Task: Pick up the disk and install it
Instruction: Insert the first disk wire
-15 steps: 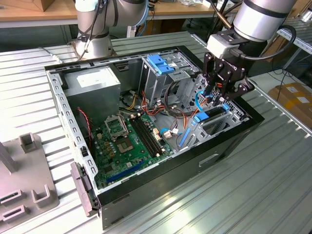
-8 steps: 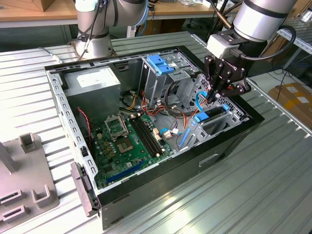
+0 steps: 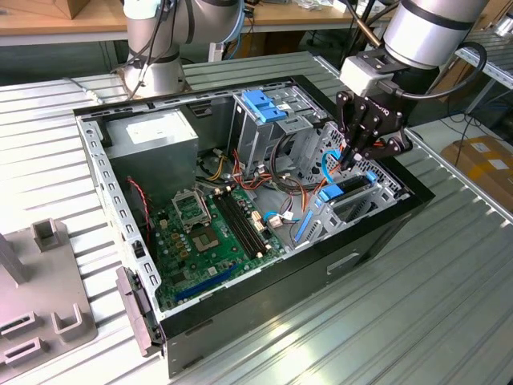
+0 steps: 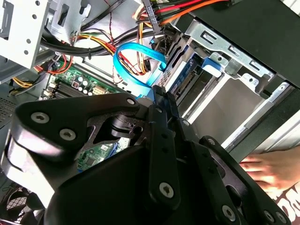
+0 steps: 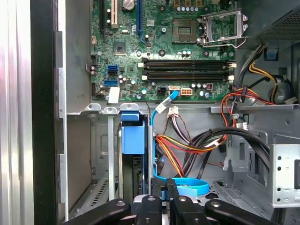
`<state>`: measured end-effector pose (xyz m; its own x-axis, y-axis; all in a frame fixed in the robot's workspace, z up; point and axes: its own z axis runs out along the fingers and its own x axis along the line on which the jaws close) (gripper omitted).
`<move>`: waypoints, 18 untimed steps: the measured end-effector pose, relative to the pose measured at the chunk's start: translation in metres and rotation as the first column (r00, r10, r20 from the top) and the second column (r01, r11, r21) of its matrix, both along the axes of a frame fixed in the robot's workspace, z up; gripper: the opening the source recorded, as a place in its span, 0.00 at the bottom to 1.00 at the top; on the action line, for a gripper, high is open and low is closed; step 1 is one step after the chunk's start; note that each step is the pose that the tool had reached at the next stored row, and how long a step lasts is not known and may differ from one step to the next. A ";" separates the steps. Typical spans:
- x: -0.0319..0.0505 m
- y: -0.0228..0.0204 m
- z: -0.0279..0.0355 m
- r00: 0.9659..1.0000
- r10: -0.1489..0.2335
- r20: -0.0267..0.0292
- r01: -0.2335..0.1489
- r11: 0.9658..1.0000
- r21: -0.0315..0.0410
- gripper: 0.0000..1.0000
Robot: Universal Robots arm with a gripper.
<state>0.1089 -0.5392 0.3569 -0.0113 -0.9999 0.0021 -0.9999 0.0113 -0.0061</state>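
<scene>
Looks nearly done: disk (image 5: pixel 132 138) slotted on edge in drive bay (image 5: pixel 79 154) just beside claw (image 5: pixel 164 199), pinched together on the blue cable; perhaps only final seating left.

The table (image 3: pixel 417 305) was a grey metal surface with long ribs. An open computer case (image 3: pixel 264 305) lay on it in the middle, its open side facing up. At the exterior view's left, on the near part, a grey holder (image 3: pixel 40 313) stood on the table. At the far side, behind the case, stood the round arm base (image 3: pixel 156 76).
</scene>
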 end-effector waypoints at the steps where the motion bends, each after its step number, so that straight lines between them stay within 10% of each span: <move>1: 0.0000 0.0000 0.0000 1.000 0.000 0.000 0.000 1.000 0.000 0.16; 18: 0.0000 0.0000 0.0000 1.000 0.000 0.000 0.000 1.000 0.008 0.16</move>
